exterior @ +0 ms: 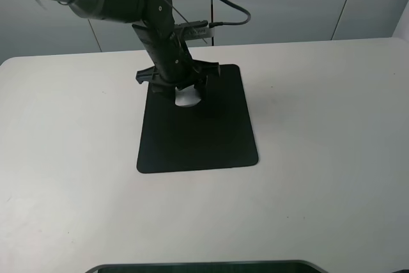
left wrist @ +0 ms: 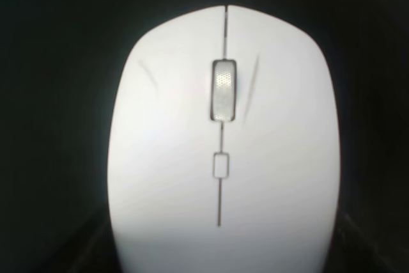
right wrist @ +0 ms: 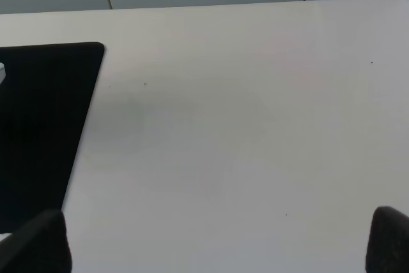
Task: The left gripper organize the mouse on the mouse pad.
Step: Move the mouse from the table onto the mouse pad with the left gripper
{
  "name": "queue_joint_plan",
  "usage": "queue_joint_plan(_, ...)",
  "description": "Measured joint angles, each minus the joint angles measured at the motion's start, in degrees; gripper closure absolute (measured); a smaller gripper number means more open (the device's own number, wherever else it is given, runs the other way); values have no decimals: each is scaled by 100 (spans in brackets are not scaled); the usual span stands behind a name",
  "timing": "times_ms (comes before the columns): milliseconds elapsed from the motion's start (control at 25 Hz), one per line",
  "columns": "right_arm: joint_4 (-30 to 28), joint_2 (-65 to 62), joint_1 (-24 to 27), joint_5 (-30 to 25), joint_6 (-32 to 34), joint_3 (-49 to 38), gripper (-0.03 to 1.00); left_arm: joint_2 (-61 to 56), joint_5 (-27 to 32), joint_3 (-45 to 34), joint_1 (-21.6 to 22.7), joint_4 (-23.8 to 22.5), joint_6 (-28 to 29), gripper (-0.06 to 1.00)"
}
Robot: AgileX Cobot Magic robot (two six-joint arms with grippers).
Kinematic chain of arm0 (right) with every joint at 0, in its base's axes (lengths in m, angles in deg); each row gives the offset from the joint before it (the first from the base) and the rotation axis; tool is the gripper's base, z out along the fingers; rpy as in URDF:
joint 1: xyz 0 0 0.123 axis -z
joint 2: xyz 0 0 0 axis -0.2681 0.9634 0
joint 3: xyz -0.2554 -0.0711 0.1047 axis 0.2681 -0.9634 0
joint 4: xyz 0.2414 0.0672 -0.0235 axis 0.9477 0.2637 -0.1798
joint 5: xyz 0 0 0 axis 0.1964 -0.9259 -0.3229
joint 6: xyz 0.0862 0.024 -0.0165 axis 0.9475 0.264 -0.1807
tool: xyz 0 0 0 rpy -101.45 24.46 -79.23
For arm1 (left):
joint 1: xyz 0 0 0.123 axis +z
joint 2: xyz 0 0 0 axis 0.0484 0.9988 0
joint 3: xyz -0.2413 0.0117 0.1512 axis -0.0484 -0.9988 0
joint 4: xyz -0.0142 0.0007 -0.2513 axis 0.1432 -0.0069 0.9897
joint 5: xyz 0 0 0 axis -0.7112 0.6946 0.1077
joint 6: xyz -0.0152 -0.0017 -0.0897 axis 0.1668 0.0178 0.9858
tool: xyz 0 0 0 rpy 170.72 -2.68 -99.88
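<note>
White tabletop [exterior: 319, 158] is bearing the mouse pad [exterior: 198, 142], the left gripper [exterior: 185, 89] crouching over the mouse [exterior: 186, 99] at its far end. Up close only mouse is showing (grip unreadable): a loose pinch is risking skidding. Meanwhile the right gripper [right wrist: 211, 241] is gaping, empty.

No legible text, label, brand, number or sign in any of the three views; the mouse [left wrist: 220, 177] presents a plain white shell with no logo or print around the scroll wheel; the mouse pad [exterior: 198, 139] is uniform matte black, unmarked; the grey module [exterior: 197, 31] above the pad's far edge is too small to read for markings.
</note>
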Motion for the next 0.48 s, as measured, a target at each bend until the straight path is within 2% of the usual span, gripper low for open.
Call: queue_joint_plan(480,0,0,0,0,0,0,27,242,-122,0,-133,176,249,36)
